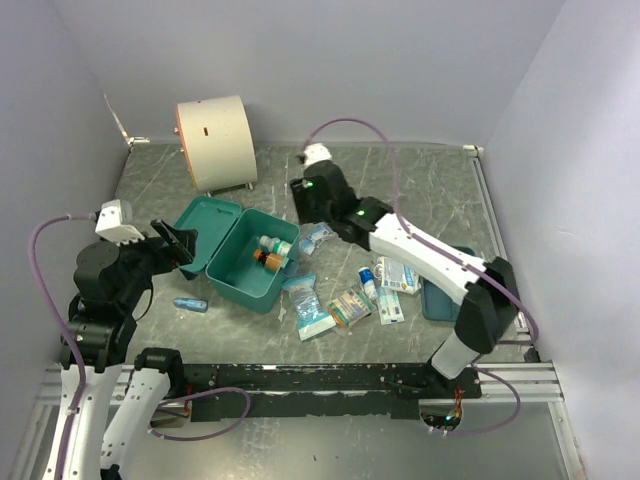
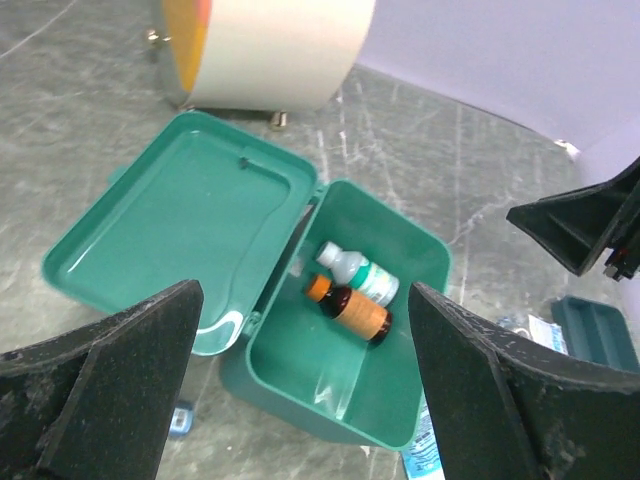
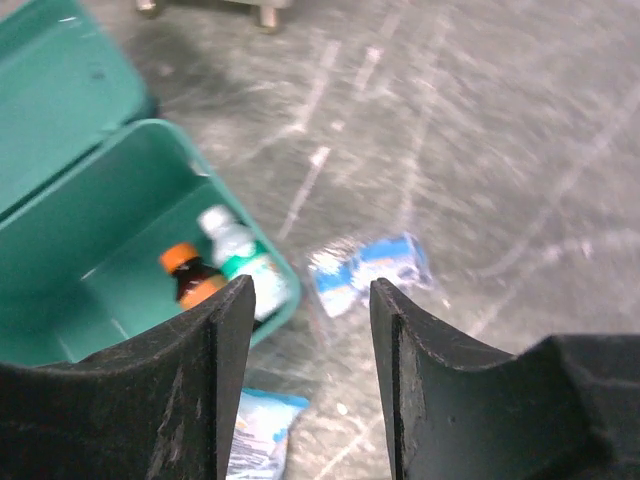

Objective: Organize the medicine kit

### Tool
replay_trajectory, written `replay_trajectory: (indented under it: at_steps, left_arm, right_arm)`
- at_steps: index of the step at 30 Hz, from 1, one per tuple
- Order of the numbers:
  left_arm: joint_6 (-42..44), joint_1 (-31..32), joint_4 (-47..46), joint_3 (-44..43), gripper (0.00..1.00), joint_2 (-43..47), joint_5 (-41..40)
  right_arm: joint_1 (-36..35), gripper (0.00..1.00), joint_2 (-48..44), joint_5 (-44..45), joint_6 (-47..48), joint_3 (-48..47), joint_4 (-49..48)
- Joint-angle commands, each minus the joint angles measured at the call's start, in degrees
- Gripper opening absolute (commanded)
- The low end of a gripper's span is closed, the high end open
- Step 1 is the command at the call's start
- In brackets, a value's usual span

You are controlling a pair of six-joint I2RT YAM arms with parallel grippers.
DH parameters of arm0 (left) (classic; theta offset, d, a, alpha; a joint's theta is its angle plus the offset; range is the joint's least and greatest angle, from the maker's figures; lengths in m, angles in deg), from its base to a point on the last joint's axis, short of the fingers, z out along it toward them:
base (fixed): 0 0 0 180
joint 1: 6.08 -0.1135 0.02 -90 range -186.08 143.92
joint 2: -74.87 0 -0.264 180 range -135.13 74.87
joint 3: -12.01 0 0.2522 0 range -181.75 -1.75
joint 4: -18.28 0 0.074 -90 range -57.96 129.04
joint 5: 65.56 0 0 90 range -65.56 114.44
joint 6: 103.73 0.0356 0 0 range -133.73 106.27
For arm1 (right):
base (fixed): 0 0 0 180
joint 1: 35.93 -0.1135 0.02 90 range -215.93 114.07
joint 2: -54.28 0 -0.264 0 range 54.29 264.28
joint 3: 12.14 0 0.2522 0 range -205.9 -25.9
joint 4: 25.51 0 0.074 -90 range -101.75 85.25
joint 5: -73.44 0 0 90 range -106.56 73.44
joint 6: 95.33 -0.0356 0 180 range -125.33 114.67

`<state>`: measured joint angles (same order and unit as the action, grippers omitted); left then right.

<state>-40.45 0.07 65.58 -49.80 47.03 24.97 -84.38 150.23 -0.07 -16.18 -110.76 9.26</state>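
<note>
The medicine kit point(image 1: 248, 268) is a teal box lying open left of centre, with its lid point(image 1: 205, 225) folded flat to the left. Inside lie a white bottle with a green label point(image 2: 360, 272) and a brown bottle with an orange cap point(image 2: 350, 308). My left gripper point(image 2: 303, 288) hovers open above the kit's near-left side point(image 1: 180, 248), nothing between its fingers. My right gripper point(image 3: 310, 285) hangs open and empty just right of the kit point(image 1: 305, 200), above a blue-and-white packet point(image 3: 370, 270) that lies on the table by the kit's far right corner point(image 1: 318, 237).
A cream drum point(image 1: 215, 140) stands at the back left. Packets point(image 1: 310, 312), small boxes point(image 1: 398, 275) and a small white bottle point(image 1: 367, 277) lie right of the kit. A blue tube point(image 1: 190, 304) lies left of it. A teal tray point(image 1: 440, 298) sits partly under the right arm.
</note>
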Motion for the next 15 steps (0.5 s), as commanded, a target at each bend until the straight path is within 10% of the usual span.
replay_trajectory:
  at_steps: [1,15]
  left_arm:
    - [0.47,0.18,-8.83,1.54,0.97,-0.41,8.27]
    - [-2.74,0.2,-19.37,3.41,0.94,-5.58,18.57]
  right_arm:
    - [6.43,0.5,-7.18,4.4,-13.68,8.64,0.87]
    - [12.58,0.62,-22.23,-14.83,-22.61,35.79,1.19]
